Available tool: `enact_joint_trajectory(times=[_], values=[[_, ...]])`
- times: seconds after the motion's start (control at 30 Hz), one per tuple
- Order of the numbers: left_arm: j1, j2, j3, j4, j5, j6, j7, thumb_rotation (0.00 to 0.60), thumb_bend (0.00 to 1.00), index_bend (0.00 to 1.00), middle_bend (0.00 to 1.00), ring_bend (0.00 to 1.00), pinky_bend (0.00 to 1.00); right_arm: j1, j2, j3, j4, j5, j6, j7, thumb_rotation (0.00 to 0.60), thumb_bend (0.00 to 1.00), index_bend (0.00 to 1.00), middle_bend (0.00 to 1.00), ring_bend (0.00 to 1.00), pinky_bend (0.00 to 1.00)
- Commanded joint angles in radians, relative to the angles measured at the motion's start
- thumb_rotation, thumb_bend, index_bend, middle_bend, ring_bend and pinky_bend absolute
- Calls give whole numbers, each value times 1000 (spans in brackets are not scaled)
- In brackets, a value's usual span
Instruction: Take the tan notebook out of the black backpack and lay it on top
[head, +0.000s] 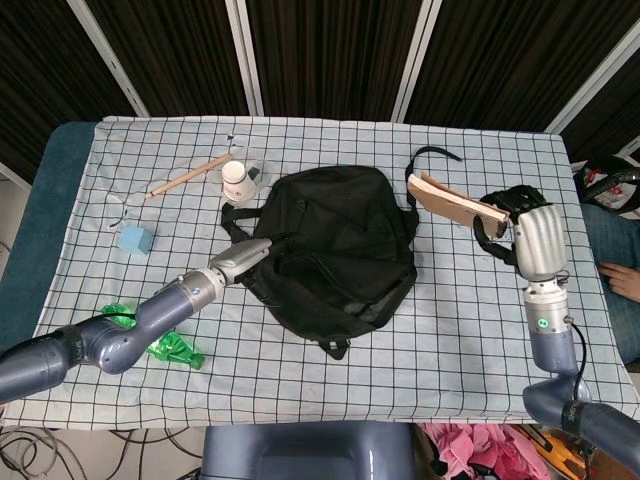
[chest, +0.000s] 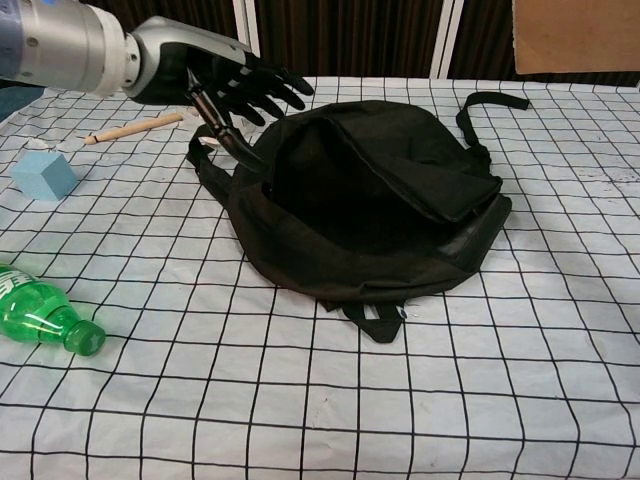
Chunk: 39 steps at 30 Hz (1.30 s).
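Note:
The black backpack (head: 335, 255) (chest: 370, 205) lies flat in the middle of the checked table, its opening still open. My right hand (head: 522, 228) holds the tan notebook (head: 455, 204) in the air just past the bag's right side, near the loose strap (head: 432, 155). In the chest view only the notebook's lower part (chest: 575, 35) shows at the top right, and the right hand is out of frame. My left hand (head: 243, 256) (chest: 215, 78) hovers above the bag's left edge with fingers spread and nothing in it.
A green bottle (head: 160, 345) (chest: 45, 315) lies at the front left, partly under my left arm. A blue cube (head: 134, 238) (chest: 43, 175), a white cup (head: 236, 180) and a wooden stick (head: 188, 176) (chest: 135, 127) sit at the back left.

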Motion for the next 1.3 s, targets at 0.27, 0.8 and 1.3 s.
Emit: enact_joint_trajectory(times=[0.27,0.8,1.3], values=[[190,129,22,-131,215,284,3,600,6,50,62,0,0,125,-143,14,149,14,-99,-116,600,509,846,693,607,388],[276,137,39,-1,373,386,-327,600,14,79,79,0,0,221,-408,-184,381,-142,-161,-259,600,509,846,688,601,389],[276,124,56,48,377,410,-391,600,14,85,90,0,0,168,-313,-337,154,-261,-152,-349,600,496,748,570,533,359]])
